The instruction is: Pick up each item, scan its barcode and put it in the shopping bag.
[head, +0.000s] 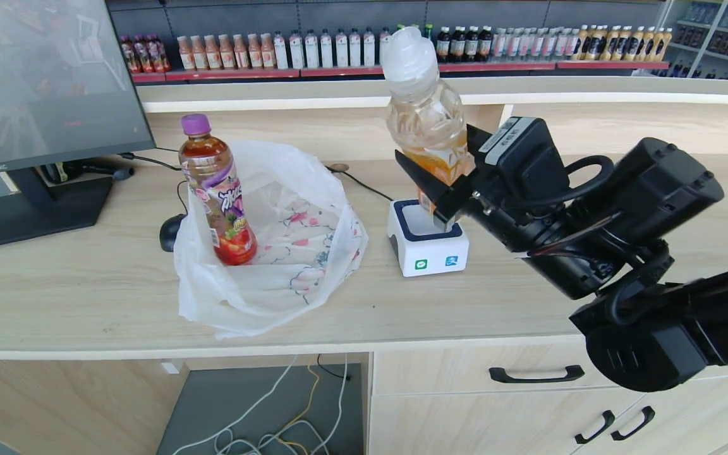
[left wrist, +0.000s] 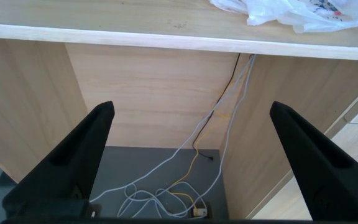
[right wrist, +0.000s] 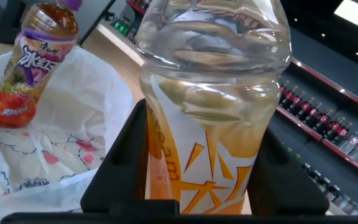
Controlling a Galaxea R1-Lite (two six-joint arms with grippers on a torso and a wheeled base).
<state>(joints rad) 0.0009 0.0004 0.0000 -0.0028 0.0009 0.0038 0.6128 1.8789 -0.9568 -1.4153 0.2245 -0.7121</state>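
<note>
One orange-labelled bottle (head: 427,120) clamped upright in the right jaws over the white scanner (head: 430,253); purple-capped bottle (head: 218,196) upright amid the spread-open shopping bag (head: 304,253) on the worktop (head: 73,291); left jaws wide open, lower, before the worktop's front edge

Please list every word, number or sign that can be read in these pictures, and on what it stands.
Purple-capped bottle: large stylised label characters, not surely readable.
Clear bottle in the right pincer: label letters partly hidden, unreadable.
Scanner: two small signs, green and blue, no words.
Monitor: tiny mark on its frame, too small.
Nothing can be quoted with certainty.
</note>
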